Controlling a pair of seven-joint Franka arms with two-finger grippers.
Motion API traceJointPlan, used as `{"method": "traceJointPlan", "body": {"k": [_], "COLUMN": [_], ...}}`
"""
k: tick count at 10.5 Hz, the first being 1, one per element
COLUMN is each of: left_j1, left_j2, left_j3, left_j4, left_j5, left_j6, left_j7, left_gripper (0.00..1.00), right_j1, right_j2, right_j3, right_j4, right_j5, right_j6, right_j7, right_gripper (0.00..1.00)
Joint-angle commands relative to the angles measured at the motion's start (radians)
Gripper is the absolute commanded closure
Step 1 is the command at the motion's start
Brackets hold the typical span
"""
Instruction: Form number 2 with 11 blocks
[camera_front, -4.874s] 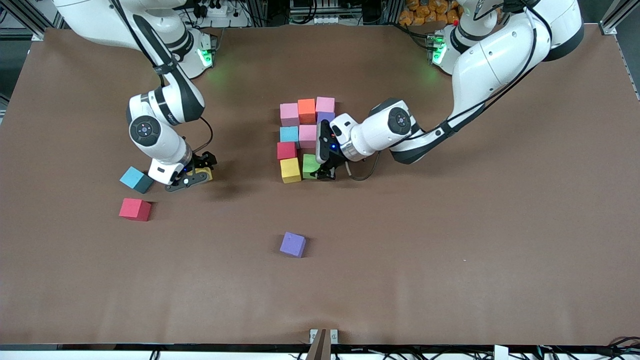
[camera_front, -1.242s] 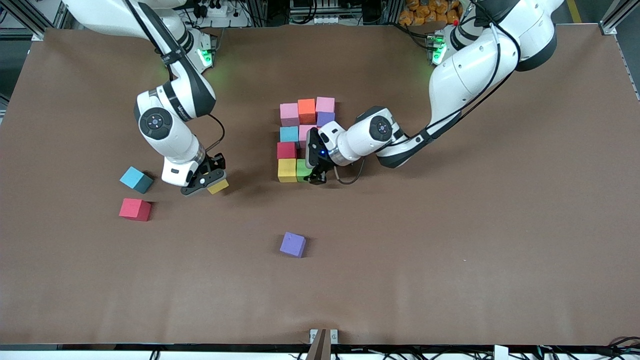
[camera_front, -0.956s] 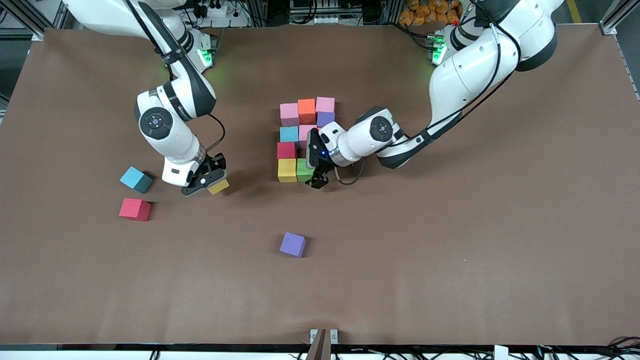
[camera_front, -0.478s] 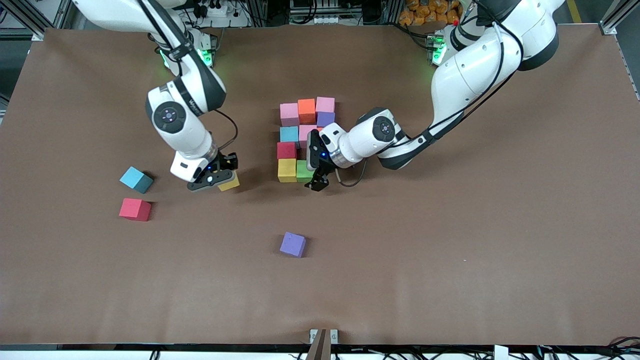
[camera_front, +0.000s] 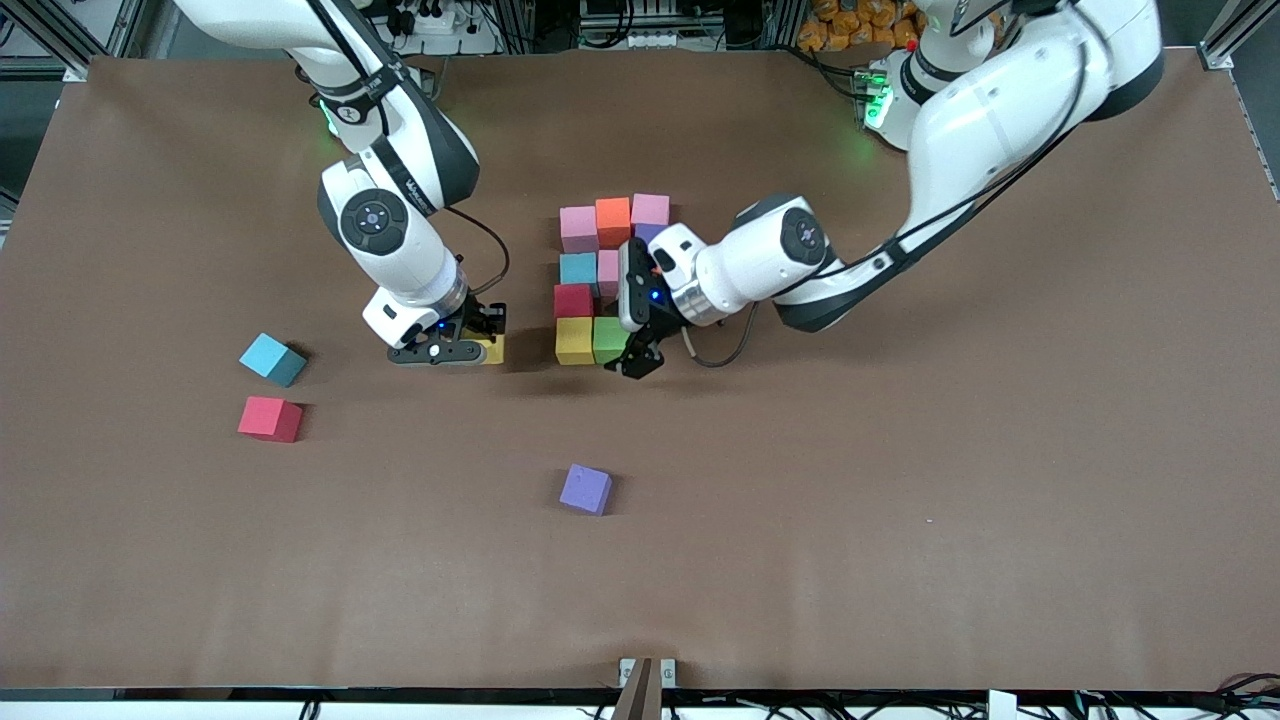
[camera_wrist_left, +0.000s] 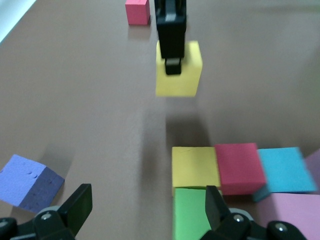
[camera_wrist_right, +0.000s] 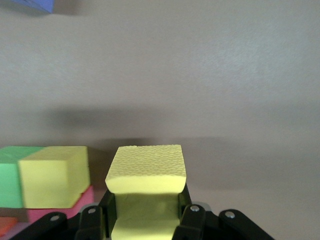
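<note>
- The right arm reaches down from its base, elbow bent, wrist pointing at the table; the right gripper is clamped on a yellow block, which shows between its fingers in the right wrist view and hangs off the table in the left wrist view.
- The held block is over bare table just beside the block cluster, toward the right arm's end.
- The left arm stretches from its base with the forearm low and nearly level; the left gripper hangs with its fingers spread wide and empty, high above the green block.
- The unfinished number 2 sits mid-table: a pink block, an orange block and a second pink block form the row farthest from the front camera.
- Nearer rows hold a light blue block, a red block, and a second yellow block touching the green one.
- Loose blocks lie well apart: a purple block nearer the front camera, plus a blue block and a second red block toward the right arm's end.
</note>
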Motion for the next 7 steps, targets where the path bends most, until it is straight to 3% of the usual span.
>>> {"method": "traceJointPlan", "body": {"k": [1, 3, 5, 7], "left_j1": [0.145, 0.267, 0.338, 0.393], "left_j2": [-0.146, -0.193, -0.223, -0.275], "left_j3": [-0.136, -0.236, -0.27, -0.273], "left_j4": [-0.02, 0.046, 0.13, 0.198], "left_j5": [-0.012, -0.042, -0.082, -0.13], "left_j6": [-0.251, -0.526, -0.736, -0.893], "left_j7": [-0.094, -0.134, -0.199, -0.346], "left_gripper": [0.0, 0.0, 0.0, 0.0], "right_j1": [0.031, 0.1, 0.186, 0.316], "right_j2": [0.013, 0.04, 0.1, 0.158], "right_j3": [0.008, 0.001, -0.003, -0.089], "right_j4": [0.042, 0.082, 0.152, 0.261], "right_j5": [0.081, 0.082, 0.069, 0.061], "right_j6": [-0.019, -0.018, -0.018, -0.033], "right_j7": [0.096, 0.257, 0.454, 0.661], "right_gripper": [1.0, 1.0, 1.0, 1.0]}}
